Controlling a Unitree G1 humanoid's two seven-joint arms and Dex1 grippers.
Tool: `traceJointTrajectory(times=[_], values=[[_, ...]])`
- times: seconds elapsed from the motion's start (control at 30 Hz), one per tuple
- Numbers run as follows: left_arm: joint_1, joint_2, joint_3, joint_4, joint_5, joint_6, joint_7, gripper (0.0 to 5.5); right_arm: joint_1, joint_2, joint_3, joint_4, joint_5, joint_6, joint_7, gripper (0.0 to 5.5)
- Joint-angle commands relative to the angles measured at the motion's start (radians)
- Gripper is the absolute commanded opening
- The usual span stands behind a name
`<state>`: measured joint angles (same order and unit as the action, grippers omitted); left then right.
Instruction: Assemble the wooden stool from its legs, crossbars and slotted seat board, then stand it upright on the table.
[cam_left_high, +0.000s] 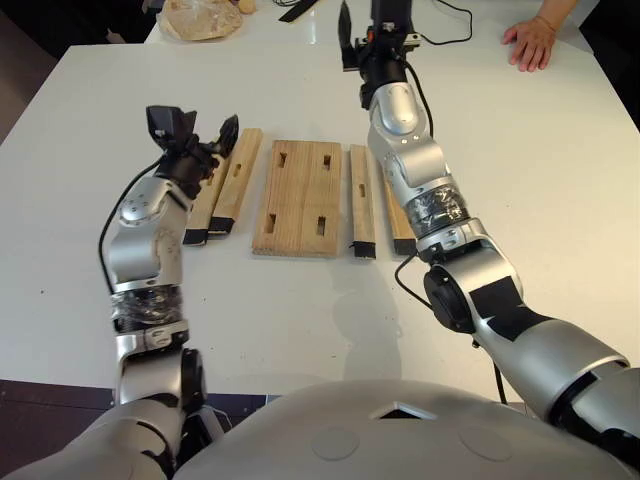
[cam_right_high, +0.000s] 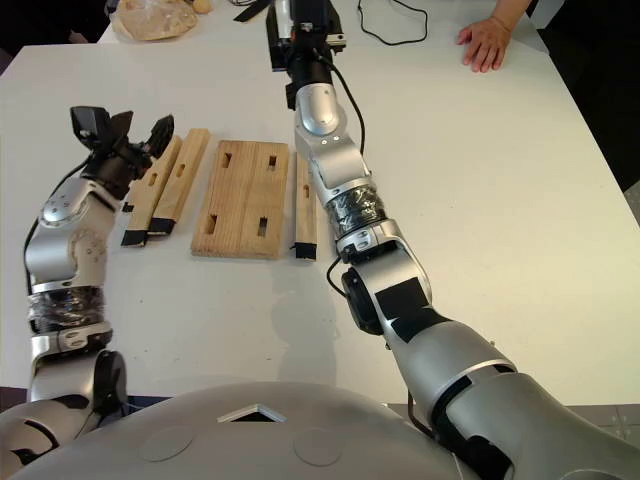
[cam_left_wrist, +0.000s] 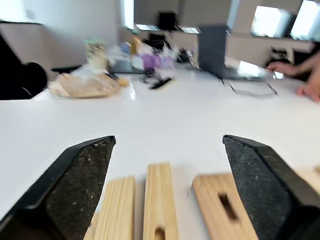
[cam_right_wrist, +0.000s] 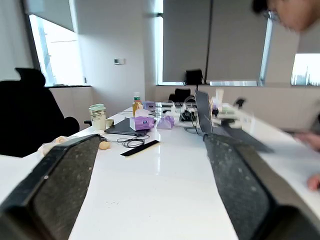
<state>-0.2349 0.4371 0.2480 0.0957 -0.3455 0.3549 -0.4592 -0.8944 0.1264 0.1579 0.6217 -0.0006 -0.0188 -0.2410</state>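
Slotted seat board (cam_left_high: 298, 197) lies flat on table (cam_left_high: 560, 200), slots up. Left hand (cam_left_high: 200, 130), spread, hovers over the two legs (cam_left_high: 225, 190) just beside it, likely lining up a pick. Right hand (cam_right_wrist: 152, 145), spread and empty, sits beyond the right-side bars (cam_left_high: 361, 200), clear of them.

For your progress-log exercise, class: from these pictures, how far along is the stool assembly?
Done: nothing joined; the pale slotted wooden seat board lies flat on the white table, with dark-tipped wooden bars on either side. In hand: nothing; the open left end effector hovers over the left bars, the open right end effector held farther out. Left: all joining, then standing it upright.
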Motion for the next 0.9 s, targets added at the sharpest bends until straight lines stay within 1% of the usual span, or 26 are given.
traceJointTrajectory(times=[0.03,0.1,0.2,0.5,0.63,0.9], values=[[-0.013,0.106,0.004,0.197,0.037,-0.068,-0.113,3.98,0.060,0.106,0.039,-0.029,-0.023,-0.006,0.008,3.80],[-0.075,0.158,0.005,0.376,0.070,-0.125,-0.146,3.98,0.062,0.109,0.061,-0.027,-0.033,-0.024,0.020,3.80],[-0.156,0.184,-0.003,0.555,0.103,-0.192,-0.153,3.98,0.057,0.109,0.102,-0.018,-0.069,-0.052,0.012,3.80],[-0.256,0.191,-0.034,0.852,0.176,-0.328,-0.174,3.98,0.039,0.118,0.103,0.025,-0.053,-0.083,0.019,3.80],[-0.275,0.191,-0.041,0.926,0.200,-0.364,-0.163,3.98,0.034,0.118,0.100,0.037,-0.049,-0.095,0.018,3.80],[-0.235,0.171,-0.050,0.897,0.185,-0.402,-0.260,3.98,0.024,0.115,0.104,0.058,-0.059,-0.115,0.014,3.80]])
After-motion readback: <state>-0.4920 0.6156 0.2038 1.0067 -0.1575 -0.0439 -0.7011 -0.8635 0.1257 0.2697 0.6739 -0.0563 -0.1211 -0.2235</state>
